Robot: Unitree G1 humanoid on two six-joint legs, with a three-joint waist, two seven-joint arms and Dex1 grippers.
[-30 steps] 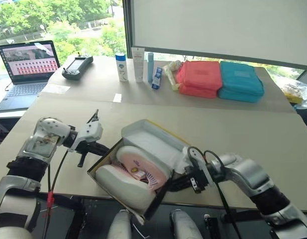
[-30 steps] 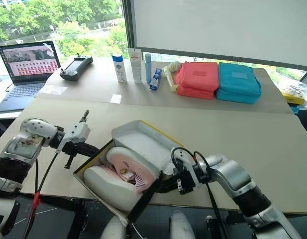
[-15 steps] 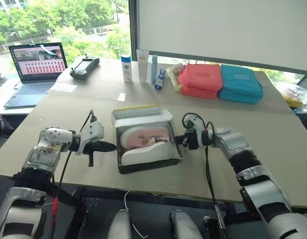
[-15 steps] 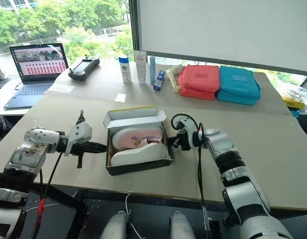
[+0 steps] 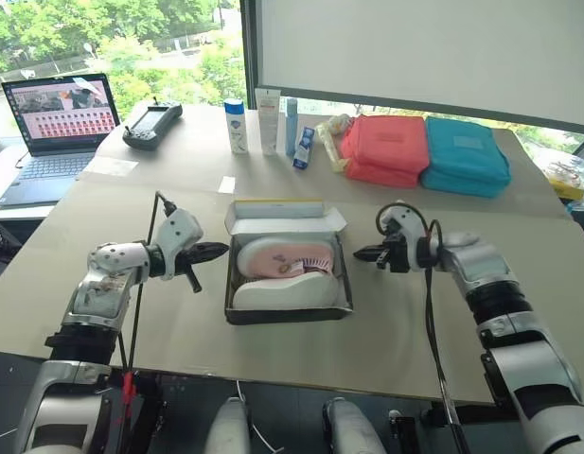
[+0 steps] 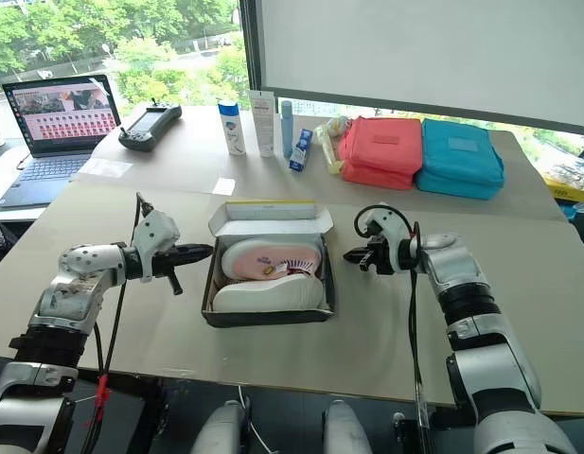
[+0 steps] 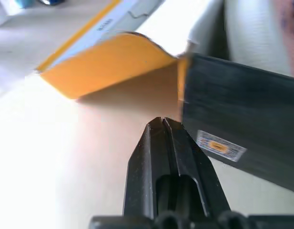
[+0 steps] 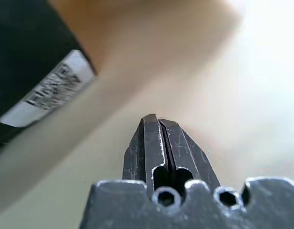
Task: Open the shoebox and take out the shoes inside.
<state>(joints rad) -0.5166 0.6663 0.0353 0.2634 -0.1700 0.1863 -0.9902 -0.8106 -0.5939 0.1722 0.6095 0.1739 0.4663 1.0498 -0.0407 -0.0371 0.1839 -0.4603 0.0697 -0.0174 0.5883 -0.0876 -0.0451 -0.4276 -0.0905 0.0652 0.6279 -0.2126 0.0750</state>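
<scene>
Shoebox (image 5: pixel 288 307) open, between left end effector (image 5: pixel 222 251), right end effector (image 5: pixel 359 253)

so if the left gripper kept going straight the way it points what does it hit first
Most likely the shoebox: the shut left gripper points at its black near-left side wall, apart from it by a strip of bare table.

Black-sided shoebox (image 5: pixel 287 312) with yellow lid, pink white-soled shoes (image 5: pixel 284 270), pink pouch (image 5: pixel 383 149), teal pouch (image 5: pixel 464 156)

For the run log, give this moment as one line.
shoebox: open | shoes: inside | left pincer: shut, beside box | right pincer: shut, beside box
</scene>
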